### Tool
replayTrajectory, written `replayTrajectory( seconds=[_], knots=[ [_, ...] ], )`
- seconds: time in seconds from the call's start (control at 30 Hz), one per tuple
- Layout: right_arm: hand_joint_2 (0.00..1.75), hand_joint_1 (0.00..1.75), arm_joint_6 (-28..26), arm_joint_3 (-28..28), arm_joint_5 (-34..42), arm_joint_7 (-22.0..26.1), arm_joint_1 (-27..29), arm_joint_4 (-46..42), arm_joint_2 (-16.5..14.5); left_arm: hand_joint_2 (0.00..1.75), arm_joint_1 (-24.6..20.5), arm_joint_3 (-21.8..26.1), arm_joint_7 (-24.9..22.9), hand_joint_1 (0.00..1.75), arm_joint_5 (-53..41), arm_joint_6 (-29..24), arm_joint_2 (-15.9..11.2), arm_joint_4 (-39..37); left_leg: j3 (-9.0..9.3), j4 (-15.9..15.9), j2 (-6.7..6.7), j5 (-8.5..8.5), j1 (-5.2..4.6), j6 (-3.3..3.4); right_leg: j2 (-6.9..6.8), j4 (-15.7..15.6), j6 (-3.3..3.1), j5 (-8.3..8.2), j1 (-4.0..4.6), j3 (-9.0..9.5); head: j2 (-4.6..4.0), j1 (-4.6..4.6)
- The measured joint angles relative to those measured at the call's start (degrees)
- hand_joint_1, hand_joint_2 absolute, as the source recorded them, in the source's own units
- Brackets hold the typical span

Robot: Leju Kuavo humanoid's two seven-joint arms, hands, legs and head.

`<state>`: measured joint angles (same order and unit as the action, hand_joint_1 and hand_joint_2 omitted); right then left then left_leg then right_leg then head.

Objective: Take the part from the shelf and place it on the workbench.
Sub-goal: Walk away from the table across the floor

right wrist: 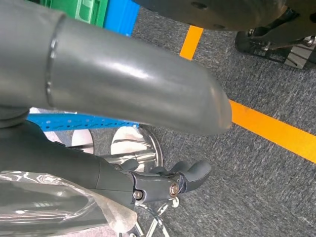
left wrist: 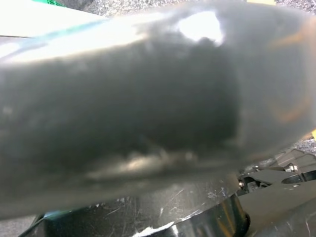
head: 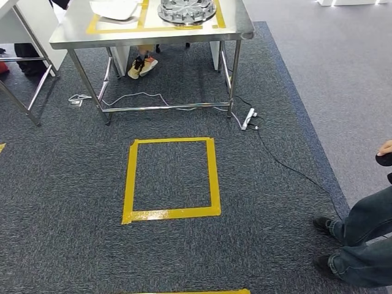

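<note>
The steel workbench (head: 69, 33) stands at the far side of the carpet, with a round metal part (head: 187, 9) lying inside a yellow tape frame on its top. In the right wrist view my right hand (right wrist: 156, 185) has its dark fingers (right wrist: 186, 175) stretched out empty over the floor, the thick grey thumb (right wrist: 130, 84) above them. In the left wrist view the blurred thumb of my left hand (left wrist: 149, 103) hides the fingers. A dark scratched metal surface with a round rim (left wrist: 193, 217) lies close under it.
A yellow tape square (head: 171, 177) marks the carpet before the workbench. A power strip (head: 249, 118) and cable trail off its right leg. A person's legs and shoes (head: 356, 245) stand at the right; another person's shoes (head: 142, 65) show under the bench. Blue and green crates (right wrist: 108, 15) are behind.
</note>
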<state>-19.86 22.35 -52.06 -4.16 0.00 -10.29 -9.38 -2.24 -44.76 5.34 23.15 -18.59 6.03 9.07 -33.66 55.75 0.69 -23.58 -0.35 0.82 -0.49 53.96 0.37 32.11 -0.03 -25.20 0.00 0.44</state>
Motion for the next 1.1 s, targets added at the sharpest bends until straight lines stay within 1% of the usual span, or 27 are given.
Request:
replayTrajectory(
  seconds=[0.3, 0.37, 0.4, 0.43, 0.47, 0.5, 0.53, 0.57, 0.6, 0.63, 0.67, 0.7, 0.73, 0.77, 0.8, 0.83, 0.87, 0.9, 0.93, 0.97, 1.0, 1.03, 1.07, 1.1],
  knots=[
    [0.00, 0.00, 0.08, 0.92, 0.61, 0.74, 0.00, 0.00, 0.00, 0.00, 0.01, -0.01, 0.85, 0.00, 0.17, 0.56, -0.01, 0.00, -0.17, 0.21, 0.00, -0.02, -0.04, 0.02, 0.00, -0.02, 0.15, -0.10, -0.07, -0.04, 0.00, 0.00],
    [0.00, 0.00, 0.08, 1.13, 0.55, 0.70, -0.02, 0.00, -0.04, 0.00, 0.00, -0.03, 0.84, 0.00, 0.16, 0.76, -0.07, 0.00, -0.28, 0.43, -0.05, -0.25, -0.19, 0.44, -0.10, -0.23, 0.57, -0.21, -0.27, -0.03, 0.00, -0.05],
    [0.00, 0.00, 0.08, 1.22, 0.51, 0.68, -0.04, 0.00, -0.05, 0.00, -0.01, -0.04, 0.82, 0.00, 0.15, 0.81, -0.09, 0.00, -0.23, 0.26, -0.09, -0.27, -0.26, 0.81, -0.17, -0.45, 0.85, -0.27, -0.30, 0.04, 0.00, -0.10],
    [0.00, 0.00, 0.08, 1.29, 0.47, 0.66, -0.07, -0.01, -0.07, 0.00, -0.01, -0.06, 0.79, 0.00, 0.15, 0.83, -0.07, 0.00, 0.03, -0.33, -0.11, -0.03, -0.13, 1.12, -0.19, -0.52, 1.08, -0.23, -0.31, 0.19, 0.00, -0.15],
    [0.00, 0.00, 0.08, 1.34, 0.45, 0.64, -0.10, -0.01, -0.07, 0.00, -0.01, -0.07, 0.76, 0.00, 0.15, 0.84, -0.03, 0.00, 0.38, -1.24, -0.11, 0.34, 0.11, 1.33, -0.09, -0.04, 1.20, 0.29, -0.21, 0.05, -0.01, -0.11],
    [0.00, 0.00, 0.09, 1.44, 0.43, 0.63, -0.15, -0.02, -0.07, 0.00, -0.02, -0.08, 0.73, 0.00, 0.15, 0.84, 0.01, 0.00, 0.68, -2.10, -0.11, 0.82, 0.40, 1.46, 0.04, 1.59, 1.39, 1.53, -0.16, -0.70, -0.01, 0.02],
    [0.00, 0.00, 0.10, 1.55, 0.42, 0.62, -0.18, -0.02, -0.07, 0.00, -0.03, -0.09, 0.71, 0.00, 0.15, 0.84, 0.04, 0.00, 0.84, -2.70, -0.09, 1.19, 0.71, 1.48, 0.21, 4.39, 1.61, 3.30, -0.27, -2.04, -0.01, 0.18],
    [0.00, 0.00, 0.12, 1.66, 0.41, 0.62, -0.20, -0.02, -0.07, 0.00, -0.03, -0.11, 0.70, 0.00, 0.15, 0.86, 0.05, 0.00, 0.79, -2.90, -0.08, 1.30, 0.82, 1.53, 0.32, 8.15, 1.96, 5.39, -0.44, -4.06, -0.01, 0.36],
    [0.00, 0.00, 0.14, 1.75, 0.41, 0.61, -0.18, -0.02, -0.06, 0.00, -0.03, -0.14, 0.69, 0.00, 0.15, 0.89, 0.07, 0.00, 0.63, -2.83, -0.08, 1.36, 0.93, 1.47, 0.37, 11.97, 2.32, 7.06, -0.72, -6.12, 0.00, 0.45],
    [0.00, 0.00, 0.14, 1.80, 0.39, 0.59, -0.13, -0.02, -0.05, 0.00, -0.03, -0.18, 0.69, 0.00, 0.15, 0.91, 0.09, 0.00, 0.48, -2.68, -0.09, 1.32, 1.05, 1.31, 0.38, 14.50, 2.67, 7.65, -1.02, -7.56, 0.00, 0.48],
    [0.00, 0.00, 0.14, 1.83, 0.37, 0.55, -0.08, -0.02, -0.03, 0.00, -0.01, -0.25, 0.69, 0.00, 0.15, 0.93, 0.10, 0.00, 0.32, -2.46, -0.10, 1.24, 1.21, 1.05, 0.37, 15.17, 3.07, 7.12, -1.33, -8.13, 0.00, 0.49],
    [0.00, 0.00, 0.14, 1.86, 0.34, 0.51, -0.02, -0.02, 0.00, 0.00, 0.00, -0.35, 0.69, 0.00, 0.15, 0.93, 0.12, 0.00, 0.14, -2.07, -0.11, 1.10, 1.47, 0.67, 0.35, 13.41, 3.50, 5.43, -1.65, -7.51, 0.00, 0.48],
    [0.00, 0.00, 0.14, 1.90, 0.32, 0.48, 0.00, -0.02, 0.03, 0.00, 0.01, -0.48, 0.69, 0.00, 0.15, 0.93, 0.13, 0.00, -0.10, -1.46, -0.13, 0.86, 1.79, 0.17, 0.31, 9.77, 4.00, 3.13, -2.03, -5.89, 0.00, 0.49],
    [0.00, 0.00, 0.17, 1.95, 0.31, 0.47, -0.05, -0.02, 0.00, 0.00, 0.00, -0.61, 0.69, 0.00, 0.15, 0.92, 0.07, 0.00, -0.36, -0.73, -0.17, 0.55, 1.99, -0.45, 0.32, 6.42, 4.42, 1.36, -2.21, -4.47, 0.01, 0.59],
    [0.00, 0.00, 0.20, 2.01, 0.31, 0.48, -0.09, -0.01, -0.11, 0.00, -0.02, -0.75, 0.69, 0.00, 0.15, 0.92, 0.02, 0.00, -0.66, 0.15, -0.20, 0.15, 2.10, -1.08, 0.37, 3.77, 4.35, 0.09, -2.33, -3.37, 0.01, 0.76],
    [0.00, 0.00, 0.22, 2.08, 0.31, 0.50, -0.12, -0.01, -0.20, 0.00, -0.06, -0.87, 0.69, 0.00, 0.15, 0.90, -0.03, 0.00, -0.86, 0.81, -0.22, -0.15, 2.10, -1.64, 0.43, 2.61, 3.93, -0.36, -2.34, -2.93, 0.02, 0.78],
    [0.00, 0.00, 0.25, 2.16, 0.32, 0.51, -0.14, -0.01, -0.26, 0.00, -0.09, -0.96, 0.69, 0.00, 0.15, 0.88, -0.10, 0.00, -0.93, 1.17, -0.24, -0.34, 2.04, -2.07, 0.50, 2.88, 3.24, -0.20, -2.19, -3.16, 0.02, 0.69],
    [0.00, 0.00, 0.24, 2.25, 0.32, 0.52, -0.09, -0.02, -0.26, 0.00, -0.07, -1.04, 0.69, 0.00, 0.15, 0.85, -0.10, 0.00, -0.94, 1.33, -0.23, -0.41, 2.09, -2.37, 0.53, 3.08, 2.40, -0.20, -2.15, -3.25, 0.00, 0.54],
    [0.00, 0.00, 0.23, 2.37, 0.32, 0.52, -0.08, -0.02, -0.21, 0.00, -0.03, -1.09, 0.69, 0.00, 0.16, 0.83, -0.12, 0.00, -0.88, 1.39, -0.23, -0.47, 2.20, -2.60, 0.50, 3.36, 1.83, -0.18, -2.10, -3.36, 0.01, 0.28],
    [0.00, 0.00, 0.23, 2.49, 0.33, 0.54, -0.07, -0.02, -0.17, 0.00, 0.02, -1.10, 0.69, 0.00, 0.16, 0.81, -0.15, 0.00, -1.04, 2.01, -0.23, -1.14, 2.31, -2.75, 0.44, 3.47, 1.39, -0.26, -2.04, -3.42, -0.01, 0.07],
    [0.00, 0.00, 0.23, 2.58, 0.33, 0.56, -0.07, -0.02, -0.17, 0.00, 0.05, -1.11, 0.69, 0.00, 0.17, 0.79, -0.16, 0.00, -1.63, 3.76, -0.24, -2.58, 2.34, -2.86, 0.38, 3.50, 1.03, -0.39, -1.99, -3.48, -0.01, -0.09],
    [0.00, 0.00, 0.23, 2.66, 0.34, 0.58, -0.07, -0.02, -0.17, 0.00, 0.06, -1.12, 0.69, 0.00, 0.17, 0.79, -0.17, 0.00, -2.70, 6.72, -0.25, -4.71, 2.32, -2.89, 0.30, 3.49, 0.76, -0.54, -1.90, -3.42, 0.00, -0.31],
    [0.00, 0.00, 0.23, 2.70, 0.34, 0.60, -0.07, -0.02, -0.17, 0.00, 0.06, -1.13, 0.69, 0.00, 0.17, 0.78, -0.17, 0.00, -4.14, 10.61, -0.25, -7.16, 2.25, -2.83, 0.24, 3.52, 0.58, -0.62, -1.73, -3.39, 0.00, -0.49],
    [0.00, 0.00, 0.23, 2.72, 0.35, 0.61, -0.04, -0.01, -0.17, 0.00, 0.09, -1.13, 0.69, 0.00, 0.17, 0.78, -0.18, 0.00, -5.67, 14.73, -0.25, -9.25, 2.12, -2.72, 0.21, 3.55, 0.45, -0.68, -1.53, -3.36, 0.00, -0.58]
  ],
)
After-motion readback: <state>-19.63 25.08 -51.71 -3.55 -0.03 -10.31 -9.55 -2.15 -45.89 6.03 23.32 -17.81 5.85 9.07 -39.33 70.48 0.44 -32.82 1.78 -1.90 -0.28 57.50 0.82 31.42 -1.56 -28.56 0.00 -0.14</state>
